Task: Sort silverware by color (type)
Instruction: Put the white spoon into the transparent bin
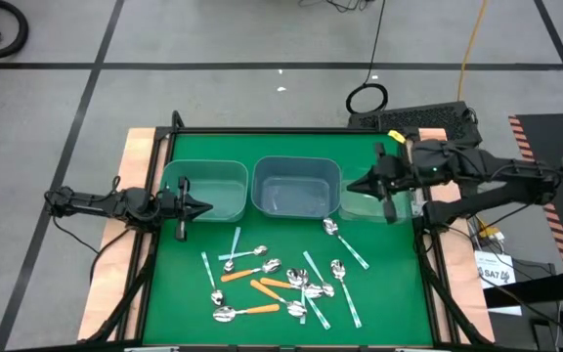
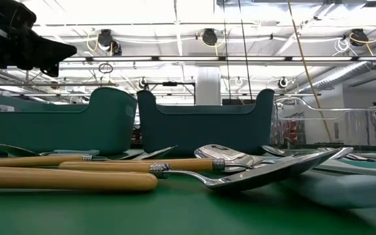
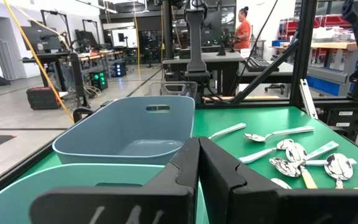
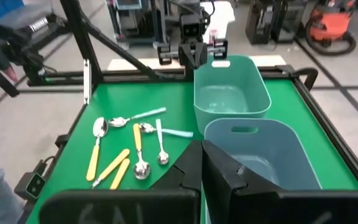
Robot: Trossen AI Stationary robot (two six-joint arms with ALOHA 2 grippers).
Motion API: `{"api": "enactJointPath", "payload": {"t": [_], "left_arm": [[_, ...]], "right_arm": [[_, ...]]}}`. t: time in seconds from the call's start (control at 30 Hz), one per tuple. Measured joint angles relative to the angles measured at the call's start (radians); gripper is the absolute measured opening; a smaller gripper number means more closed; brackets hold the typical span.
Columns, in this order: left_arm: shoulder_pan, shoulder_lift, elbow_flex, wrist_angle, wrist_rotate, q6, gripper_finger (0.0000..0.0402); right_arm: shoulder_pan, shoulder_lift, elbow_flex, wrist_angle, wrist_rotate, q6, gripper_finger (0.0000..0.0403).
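Several small spoons (image 1: 281, 284) with shiny bowls and orange, light blue or teal-green handles lie scattered flat on the green mat, on the near half of the table. They also show in the low view (image 2: 64, 177), the left wrist view (image 3: 297, 155) and the right wrist view (image 4: 135, 149). My left gripper (image 1: 206, 207) (image 3: 199, 149) is shut and hovers over the near rim of the teal bin (image 1: 208, 186), holding nothing. My right gripper (image 1: 348, 188) (image 4: 202, 149) is shut and hovers above the clear bin (image 1: 369, 200), holding nothing.
Three bins stand in a row along the far half of the mat: the teal bin on the left, a blue-grey bin (image 1: 296, 186) in the middle, the clear bin on the right. A black frame (image 1: 428, 264) borders the table. A person (image 3: 242, 28) stands far off in the room.
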Motion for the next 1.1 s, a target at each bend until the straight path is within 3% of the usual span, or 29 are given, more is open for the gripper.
{"api": "enactJointPath", "payload": {"t": [0.37, 0.57, 0.77, 0.93, 1.1], "left_arm": [[0.000, 0.000, 0.025, -0.013, 0.000, -0.009, 0.0017], [0.000, 0.000, 0.025, -0.012, 0.000, -0.008, 0.0017], [0.000, 0.000, 0.026, -0.013, 0.000, -0.036, 0.0017], [0.000, 0.000, 0.026, -0.018, 0.002, -0.178, 0.0017], [-0.001, 0.017, 0.080, -0.016, 0.006, -0.224, 0.0017]], "right_arm": [[0.051, 0.151, 0.163, -0.080, -0.002, 0.065, 0.0000], [0.123, 0.220, 0.179, -0.115, -0.003, 0.232, 0.0000], [0.200, 0.281, 0.181, -0.141, -0.004, 0.509, 0.0000], [0.268, 0.332, 0.181, -0.198, -0.004, 0.558, 0.0000], [0.328, 0.386, 0.181, -0.259, -0.003, 0.668, 0.0000]]}}
